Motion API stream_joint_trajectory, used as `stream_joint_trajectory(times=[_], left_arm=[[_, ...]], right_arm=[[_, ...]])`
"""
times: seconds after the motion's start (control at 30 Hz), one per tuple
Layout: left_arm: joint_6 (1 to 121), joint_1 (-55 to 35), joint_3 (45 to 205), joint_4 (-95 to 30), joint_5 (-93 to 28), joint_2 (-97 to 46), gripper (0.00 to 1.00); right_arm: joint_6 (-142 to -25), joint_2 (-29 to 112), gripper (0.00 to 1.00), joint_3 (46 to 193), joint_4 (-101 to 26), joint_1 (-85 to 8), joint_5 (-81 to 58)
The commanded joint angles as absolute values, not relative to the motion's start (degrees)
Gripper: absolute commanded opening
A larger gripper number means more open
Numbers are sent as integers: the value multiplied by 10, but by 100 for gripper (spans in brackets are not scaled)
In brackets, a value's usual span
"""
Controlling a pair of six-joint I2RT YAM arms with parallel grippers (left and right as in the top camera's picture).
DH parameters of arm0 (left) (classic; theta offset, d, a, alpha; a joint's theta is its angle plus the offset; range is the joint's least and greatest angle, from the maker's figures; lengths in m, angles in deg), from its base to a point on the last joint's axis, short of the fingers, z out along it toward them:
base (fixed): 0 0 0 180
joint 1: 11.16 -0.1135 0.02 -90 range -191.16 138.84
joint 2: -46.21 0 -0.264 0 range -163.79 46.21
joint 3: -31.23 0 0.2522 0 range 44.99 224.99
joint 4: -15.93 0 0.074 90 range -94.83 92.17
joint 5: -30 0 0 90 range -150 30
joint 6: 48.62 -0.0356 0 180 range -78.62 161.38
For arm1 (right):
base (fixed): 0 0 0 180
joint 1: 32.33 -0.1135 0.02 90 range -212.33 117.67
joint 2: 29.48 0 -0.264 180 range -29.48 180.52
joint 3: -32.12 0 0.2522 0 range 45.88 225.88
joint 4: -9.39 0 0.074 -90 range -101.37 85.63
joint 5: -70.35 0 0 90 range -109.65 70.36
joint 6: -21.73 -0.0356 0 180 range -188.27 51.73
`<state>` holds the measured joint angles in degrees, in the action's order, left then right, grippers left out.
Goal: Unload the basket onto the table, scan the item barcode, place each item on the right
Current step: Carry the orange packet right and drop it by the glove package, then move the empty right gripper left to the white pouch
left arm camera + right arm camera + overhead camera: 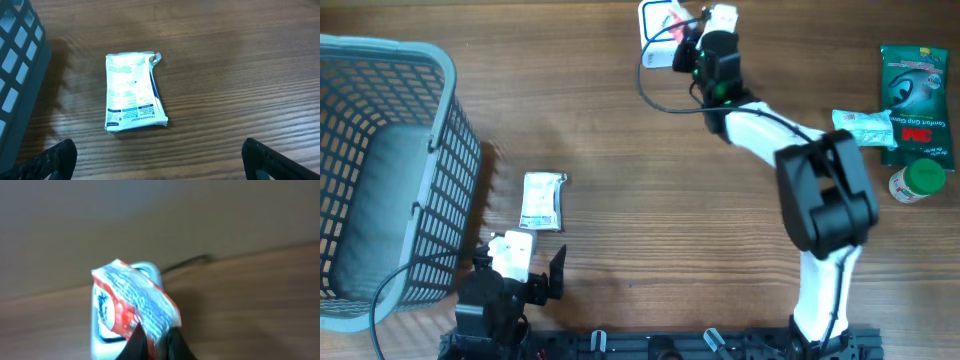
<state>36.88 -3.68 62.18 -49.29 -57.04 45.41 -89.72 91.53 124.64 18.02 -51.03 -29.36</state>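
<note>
A red-and-white packet [134,304] is pinched between the fingers of my right gripper [156,339], which is shut on it. The packet hangs just over a white, flat scanner unit [101,332] at the table's far edge. From overhead, the right gripper [684,44] holds the packet [673,20] above that unit [650,32]. My left gripper [159,156] stands wide open and empty near the front left. A white-and-blue packet [132,92] lies flat on the wood just ahead of it, also visible as the packet [542,200] in the overhead view.
A grey mesh basket [440,150] fills the left side, close to the left arm. At the right lie a green 3M pack [916,100], a pale blue-white packet [865,128] and a green-capped bottle [918,182]. A black cable [655,98] loops from my right gripper.
</note>
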Motion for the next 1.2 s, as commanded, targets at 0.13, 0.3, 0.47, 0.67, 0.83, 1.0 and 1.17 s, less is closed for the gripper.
stream_joint_trajectory(times=[0.13, 0.3, 0.47, 0.67, 0.83, 1.0, 1.17], left_arm=[[358, -39, 621, -492, -564, 457, 100], [358, -39, 621, -492, -564, 457, 100], [358, -39, 621, -492, -564, 457, 100], [358, -39, 621, -492, -564, 457, 100], [358, -39, 621, -492, -564, 457, 100], [358, -39, 621, -492, -564, 457, 100], [358, -39, 621, -492, -564, 457, 100]], right_arm=[[-852, 737, 4, 1255, -130, -368, -655], [-942, 765, 4, 1214, -237, -125, -611], [-969, 855, 4, 1189, -222, 47, -497], [-969, 796, 100, 1246, -221, 55, -348], [-1019, 652, 100, 1251, -223, -11, -46], [-994, 686, 100, 1228, -260, -234, 237], [-896, 809, 62, 1219, -203, -522, 248]])
